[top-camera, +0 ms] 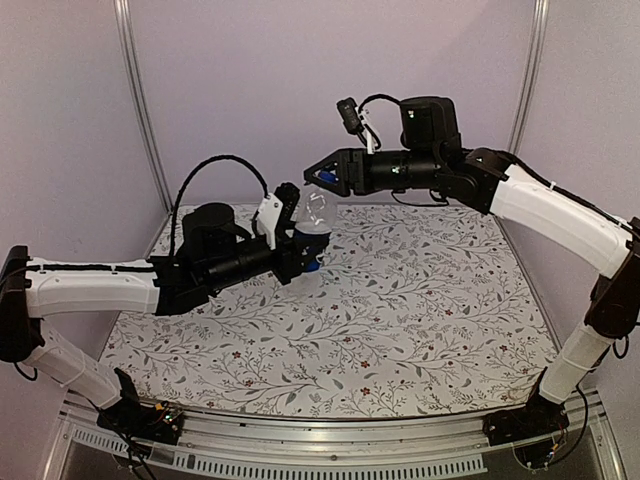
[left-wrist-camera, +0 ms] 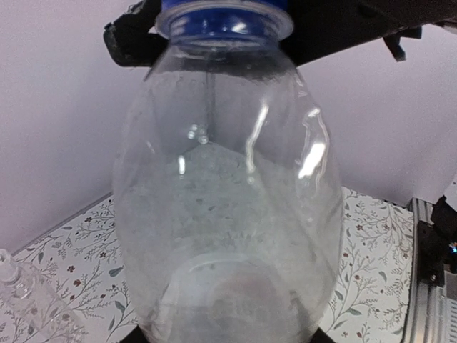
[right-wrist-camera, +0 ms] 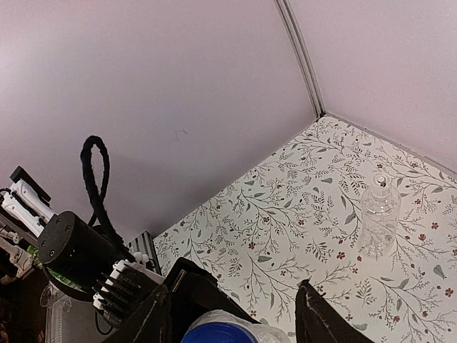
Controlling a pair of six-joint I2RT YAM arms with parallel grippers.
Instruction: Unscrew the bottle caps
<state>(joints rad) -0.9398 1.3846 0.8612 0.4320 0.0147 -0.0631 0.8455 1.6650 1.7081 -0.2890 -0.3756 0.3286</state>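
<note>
I have the bottle (top-camera: 316, 215) above the table (top-camera: 420, 320), left of centre, toward the far side.
My left gripper (top-camera: 298, 252) pinches its lower body; my right gripper (right-wrist-camera: 232, 318) straddles the blue cap (right-wrist-camera: 220, 334), whether clamped I cannot tell.

You're in a robot lab cell: plain pale wall panels (top-camera: 240, 80) and metal uprights (top-camera: 140, 110) box in the worktop (top-camera: 420, 330) (floral-print sheet on top), with the left arm (top-camera: 90, 285) and right arm (top-camera: 560, 215) bolted to an aluminium rail (top-camera: 330, 445) at its near edge.
</note>
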